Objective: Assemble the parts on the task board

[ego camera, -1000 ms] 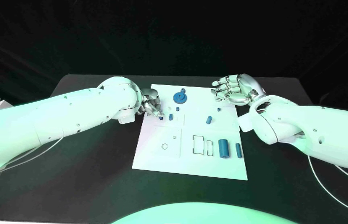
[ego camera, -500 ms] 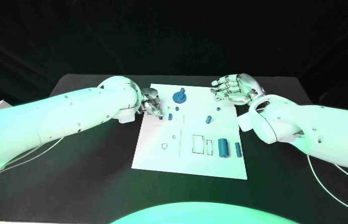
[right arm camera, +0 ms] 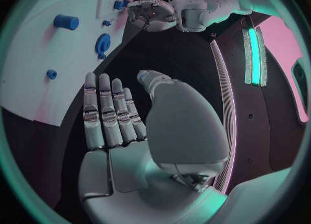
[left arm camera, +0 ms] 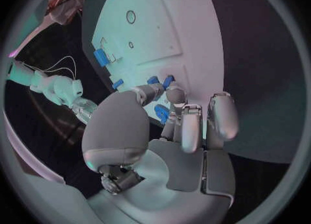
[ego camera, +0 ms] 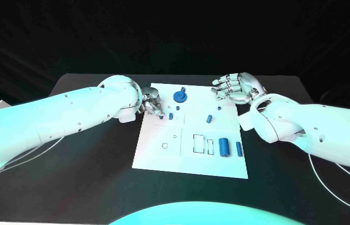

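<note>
The task board [ego camera: 191,154], a white plate, lies in the middle of the black table [ego camera: 87,154], with bare dark tabletop along both long edges. The left hand [ego camera: 153,105] sits over the board's left edge near its far end, fingers curled down around a small blue part [left arm camera: 161,113]; whether it grips the part cannot be told. The right hand [ego camera: 233,88] hovers at the far right corner, fingers straight and side by side, holding nothing. A blue disc [ego camera: 179,98] lies between the hands. Two blue cylinders [ego camera: 224,146] lie near the right edge.
</note>
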